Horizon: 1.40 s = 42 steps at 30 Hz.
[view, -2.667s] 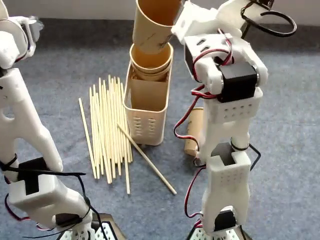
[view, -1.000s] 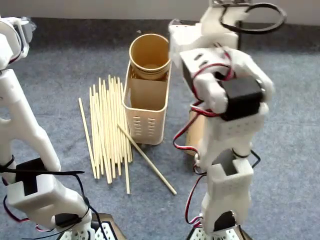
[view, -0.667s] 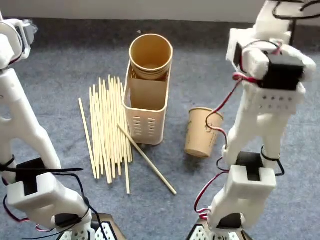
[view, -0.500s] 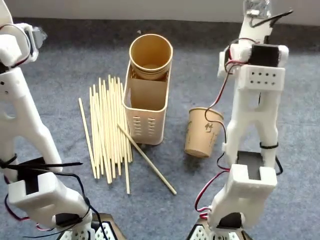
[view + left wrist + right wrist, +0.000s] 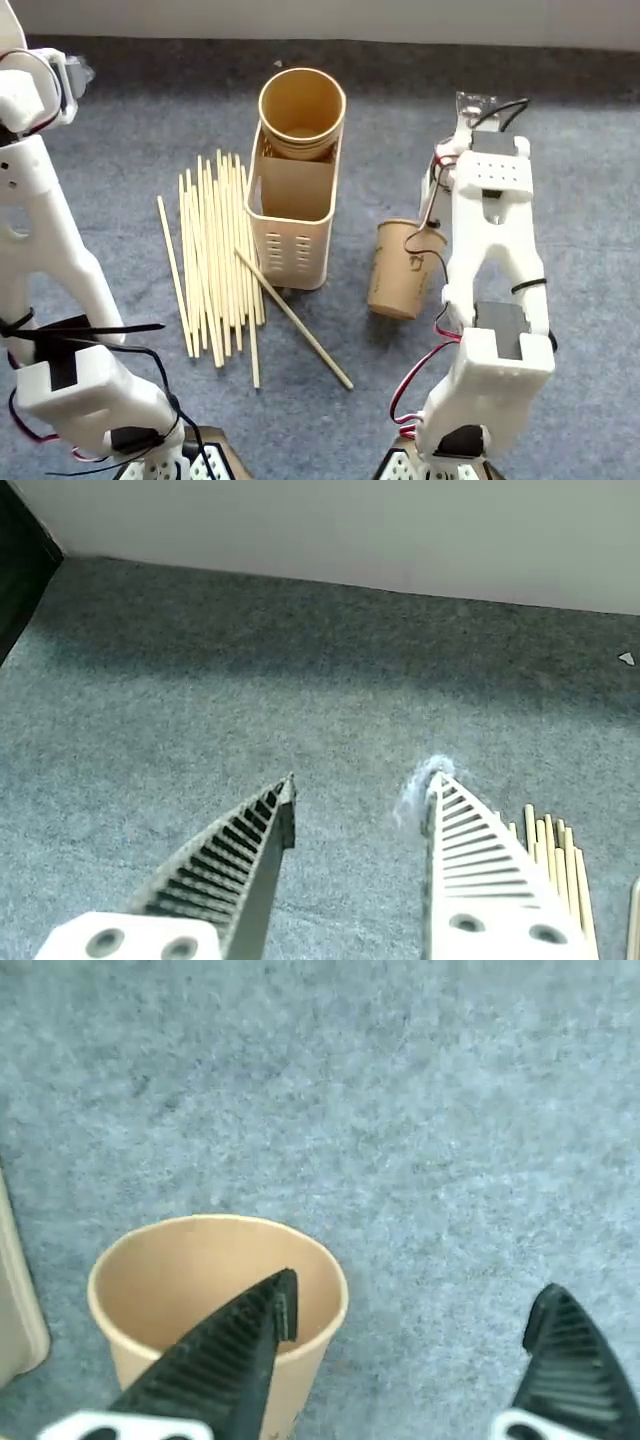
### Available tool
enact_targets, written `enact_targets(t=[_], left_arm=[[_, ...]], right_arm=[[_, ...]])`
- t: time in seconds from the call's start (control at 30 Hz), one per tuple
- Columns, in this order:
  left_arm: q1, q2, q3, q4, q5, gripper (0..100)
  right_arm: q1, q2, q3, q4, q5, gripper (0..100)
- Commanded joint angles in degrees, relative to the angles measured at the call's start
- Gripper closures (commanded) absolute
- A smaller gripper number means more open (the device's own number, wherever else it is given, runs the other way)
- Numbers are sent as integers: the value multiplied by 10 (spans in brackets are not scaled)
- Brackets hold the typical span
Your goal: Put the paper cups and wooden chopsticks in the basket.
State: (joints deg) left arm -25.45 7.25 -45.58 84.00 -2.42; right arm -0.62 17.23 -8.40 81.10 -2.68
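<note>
Right wrist view: right end effector (image 5: 420,1290) wide open, empty, one finger over mouth of loose paper cup (image 5: 200,1270). Cup lies just right of basket (image 5: 290,235). Judgement: straddle rim wall, close gently, avoid crushing. Wooden chopsticks (image 5: 212,260) left of basket. Left end effector (image 5: 362,780) open, empty.

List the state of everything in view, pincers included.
Basket: upright, near compartment empty.
Stacked cups: upright, nested in the basket's far compartment.
Loose cup: on its side on the carpet, outside the basket.
Chopsticks: lying loose beside the basket.
Left pincer: open, empty.
Right pincer: open, empty, over the loose cup.
</note>
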Motion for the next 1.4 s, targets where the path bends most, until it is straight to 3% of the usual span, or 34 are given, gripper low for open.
enact_targets(t=[0.0,0.13,0.23,0.37,0.6,0.87,1.07,1.37], left_arm=[[8,-6,-1,-2,-1,786],[11,-6,-1,-2,-1,786],[9,-6,-1,-2,-1,786],[8,-6,-1,-1,-1,786],[10,-6,-1,-2,-1,786],[11,-6,-1,-2,-1,786],[8,-6,-1,-2,-1,786],[11,-6,44,-6,-3,786]], right_arm=[[-1,-17,7,45,-29,675],[-5,-17,30,64,-47,871],[-3,-15,41,63,-11,998],[18,-26,0,76,2,993],[41,-141,-248,73,-27,993],[-49,-209,-453,-4,-185,991],[-151,-207,-401,-85,-203,991],[-169,-208,-153,-262,-204,991]])
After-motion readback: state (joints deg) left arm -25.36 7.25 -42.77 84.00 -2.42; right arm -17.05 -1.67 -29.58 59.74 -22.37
